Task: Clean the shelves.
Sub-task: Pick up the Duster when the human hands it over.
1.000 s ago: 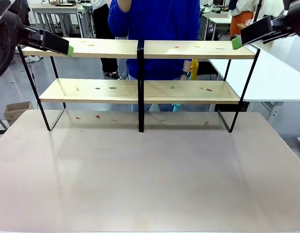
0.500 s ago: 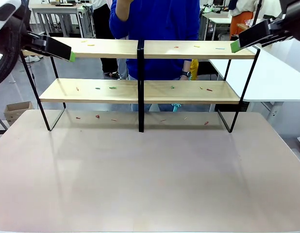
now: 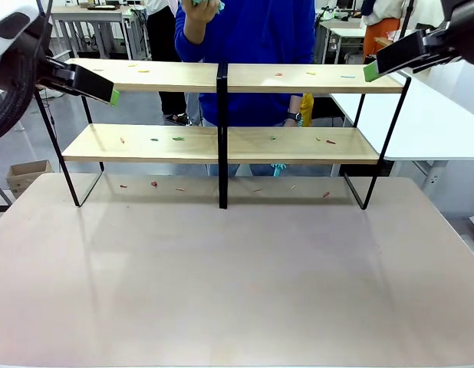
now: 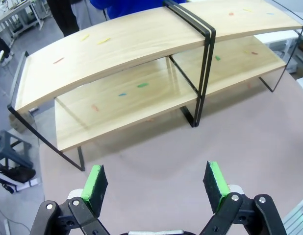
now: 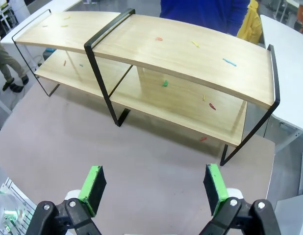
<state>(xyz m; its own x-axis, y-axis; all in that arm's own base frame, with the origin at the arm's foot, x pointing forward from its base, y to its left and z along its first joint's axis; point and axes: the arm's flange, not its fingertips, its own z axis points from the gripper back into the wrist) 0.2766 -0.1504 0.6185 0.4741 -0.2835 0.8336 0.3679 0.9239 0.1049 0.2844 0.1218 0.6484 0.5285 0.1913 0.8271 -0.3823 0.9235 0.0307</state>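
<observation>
Left jaws dipped lower; left, right jaws wide apart, empty; shelves [image 3: 160, 142] ahead, below, untouched.

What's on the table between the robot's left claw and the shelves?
Nothing. In the left wrist view, just bare beige tabletop lies between the open left gripper and the shelves.

The coloured scraps [image 3: 178, 139] scattered on the shelves [image 3: 160, 75] are too small to identify. The person's raised hand [image 3: 195, 17] grips something teal [image 3: 209, 4], cut off by the picture's top edge. Beyond the desk's [image 3: 237, 276] far edge, the shelves partly hide the person's legs.
</observation>
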